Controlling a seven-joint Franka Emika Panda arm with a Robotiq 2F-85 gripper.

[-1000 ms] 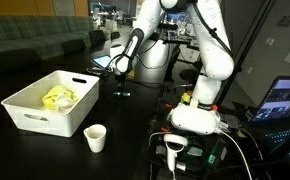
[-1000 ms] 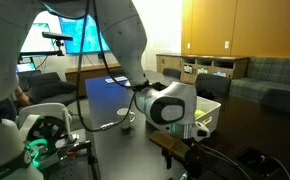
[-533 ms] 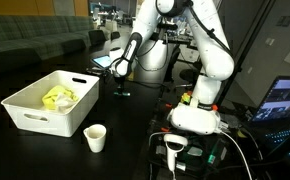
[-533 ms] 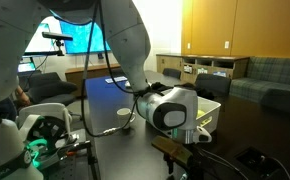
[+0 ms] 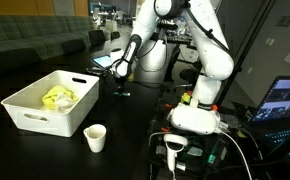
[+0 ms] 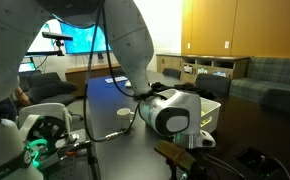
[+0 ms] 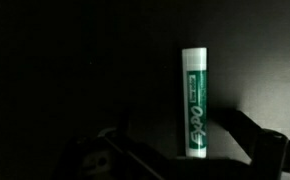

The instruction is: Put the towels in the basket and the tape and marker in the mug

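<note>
**Open gripper hanging over the marker on the dark table**

A wide black table is carrying the basket, mug and marker in an exterior view. The white seven-joint robot arm is standing on its base at one edge and is reaching across and down toward the tabletop. The large white rectangular plastic basket with sloping sides is sitting well apart from the arm's base. A bright yellow soft towel is lying crumpled inside it. The black gripper is pointing down, low over the table just past the basket's far corner.

In the wrist view its two dark fingers are standing wide apart and are gripping nothing. The small white tapered mug is standing upright on the table just beside the basket's near corner, apart from the gripper. The slim white marker with a green label is lying on the dark surface in the gap between the spread fingers. Whether either finger is touching it cannot be told in the dim picture.
</note>
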